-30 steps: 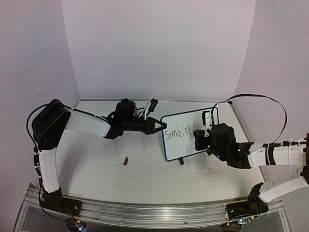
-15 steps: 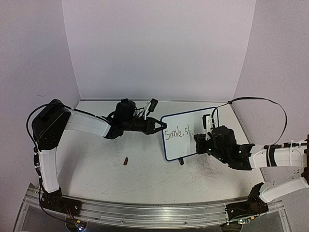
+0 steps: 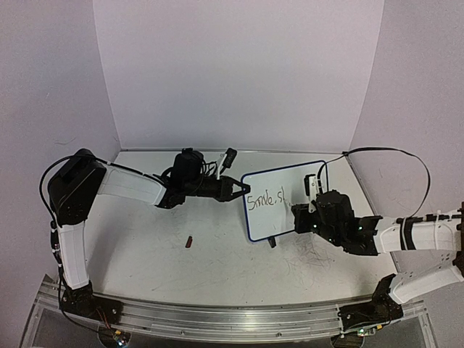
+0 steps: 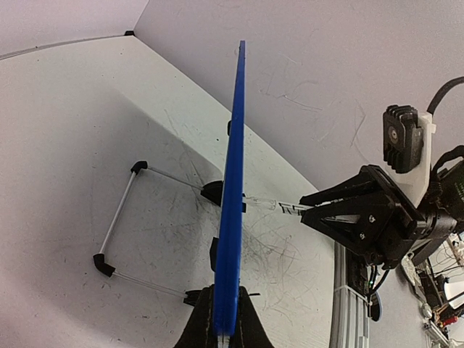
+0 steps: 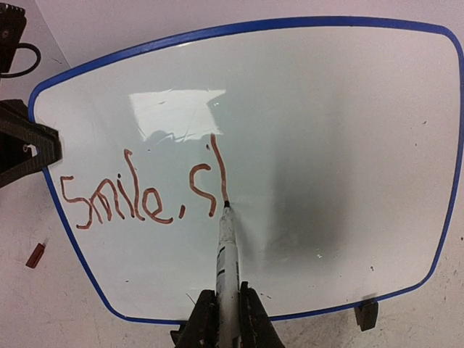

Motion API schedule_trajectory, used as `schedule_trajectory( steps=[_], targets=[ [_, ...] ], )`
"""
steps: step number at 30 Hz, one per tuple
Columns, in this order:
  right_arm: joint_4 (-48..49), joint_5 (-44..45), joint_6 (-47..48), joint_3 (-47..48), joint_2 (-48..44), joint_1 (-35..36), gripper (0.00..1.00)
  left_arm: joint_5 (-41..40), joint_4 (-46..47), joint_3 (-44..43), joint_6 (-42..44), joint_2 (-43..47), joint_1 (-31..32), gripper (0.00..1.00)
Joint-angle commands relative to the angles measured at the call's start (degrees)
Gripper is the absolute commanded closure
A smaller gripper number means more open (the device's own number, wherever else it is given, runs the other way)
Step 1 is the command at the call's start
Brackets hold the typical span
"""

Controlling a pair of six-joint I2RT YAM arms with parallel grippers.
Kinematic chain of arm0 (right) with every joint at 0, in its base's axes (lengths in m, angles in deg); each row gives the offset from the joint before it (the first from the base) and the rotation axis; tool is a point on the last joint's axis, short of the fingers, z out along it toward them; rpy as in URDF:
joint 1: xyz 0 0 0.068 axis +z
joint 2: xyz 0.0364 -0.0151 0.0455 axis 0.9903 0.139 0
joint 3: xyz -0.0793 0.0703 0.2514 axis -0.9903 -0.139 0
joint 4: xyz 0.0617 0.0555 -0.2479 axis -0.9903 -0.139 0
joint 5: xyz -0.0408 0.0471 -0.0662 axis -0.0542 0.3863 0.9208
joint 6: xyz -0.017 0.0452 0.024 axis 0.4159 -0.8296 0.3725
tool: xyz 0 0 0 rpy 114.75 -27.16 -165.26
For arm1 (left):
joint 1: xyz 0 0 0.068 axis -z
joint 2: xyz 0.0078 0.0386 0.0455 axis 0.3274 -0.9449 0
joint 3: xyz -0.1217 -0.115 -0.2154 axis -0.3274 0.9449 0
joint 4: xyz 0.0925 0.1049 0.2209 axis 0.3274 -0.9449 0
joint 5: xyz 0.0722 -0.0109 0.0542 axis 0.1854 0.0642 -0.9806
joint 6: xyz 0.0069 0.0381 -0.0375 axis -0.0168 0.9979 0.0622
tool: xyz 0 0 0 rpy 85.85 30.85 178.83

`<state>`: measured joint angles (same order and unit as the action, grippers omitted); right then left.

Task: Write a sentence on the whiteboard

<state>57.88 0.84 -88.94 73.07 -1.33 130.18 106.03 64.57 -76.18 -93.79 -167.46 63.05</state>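
The blue-framed whiteboard, upright on the bench, reads "Smile, sl" in reddish-brown writing; left jaws pinch its edge, right jaws pinch a marker touching it.

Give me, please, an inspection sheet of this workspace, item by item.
Surface: white table, scuffed with dark scribbles.
Job's things: small white whiteboard with thin blue frame, upright on its wire stand; red-brown handwritten sentence reads "Smile, sl", unfinished; white-barrelled marker, tip on the board.
Clutter: one small red-brown piece on the table, perhaps a cap.
Grippers: left gripper shut on the whiteboard's edge; right gripper shut on the marker.
Cables: black cable arching over the right arm.
Surroundings: plain pale walls on three sides.
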Motion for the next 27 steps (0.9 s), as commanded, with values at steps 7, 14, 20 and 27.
schedule_trajectory(
  steps=[7,14,20,27],
  targets=[
    [2.4,-0.8,1.0,0.0,-3.6,0.0,1.0,-0.7,-2.4,0.5,0.5,2.4,-0.5,1.0],
    [3.8,-0.2,2.3,1.7,-2.2,0.0,1.0,-0.7,-2.4,0.6,0.4,2.8,-0.5,1.0],
    [5.4,-0.6,2.7,2.2,-0.3,0.0,1.0,-0.7,-2.4,0.5,0.4,3.0,-0.5,1.0],
    [4.5,2.3,2.0,3.1,1.9,-0.1,1.0,-0.6,-2.4,0.4,0.4,2.7,-0.5,1.0]
  ],
)
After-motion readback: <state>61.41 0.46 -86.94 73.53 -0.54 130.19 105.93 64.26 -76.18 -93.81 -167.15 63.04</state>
